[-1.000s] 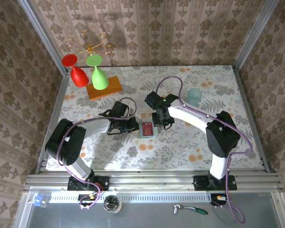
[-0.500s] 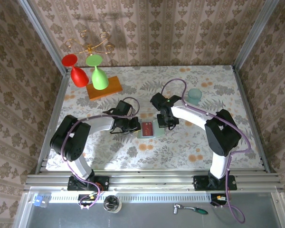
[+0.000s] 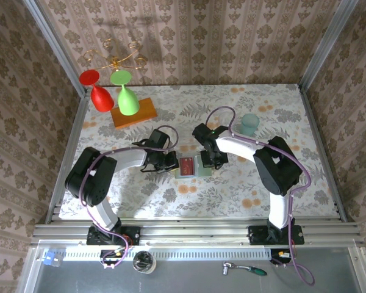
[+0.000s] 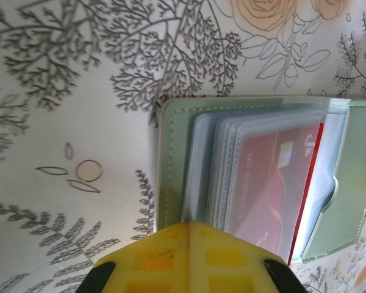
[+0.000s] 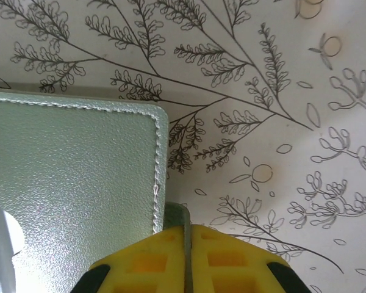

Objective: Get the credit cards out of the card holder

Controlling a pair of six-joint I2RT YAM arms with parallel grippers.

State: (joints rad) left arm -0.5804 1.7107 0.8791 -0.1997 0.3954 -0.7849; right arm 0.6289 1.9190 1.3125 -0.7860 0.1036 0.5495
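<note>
The card holder [image 3: 201, 166], a pale sage-green wallet, lies open on the floral table between my two grippers. A red credit card [image 4: 268, 177] sits inside its clear sleeves; the same red card [image 3: 186, 165] shows from above. My left gripper [image 4: 189, 224] is shut, and its yellow tips pinch the near edge of the card holder [image 4: 171, 159] beside the sleeves. My right gripper [image 5: 188, 227] is shut on the thin green snap tab [image 5: 177, 213] at the edge of the card holder's flap [image 5: 79, 171]. From above, the left gripper [image 3: 171, 163] is at the wallet's left side and the right gripper [image 3: 208, 160] at its right.
A translucent teal cup [image 3: 250, 123] stands at the back right. An orange wooden block [image 3: 134, 113] with a red glass [image 3: 99, 94] and a green glass [image 3: 127, 97] sits at the back left. Patterned walls enclose the table.
My right gripper has shifted right and toward the near edge, onto the wallet's right side, and the wallet now lies spread wider. The left arm's elbow swung slightly right; its gripper stayed at the wallet.
</note>
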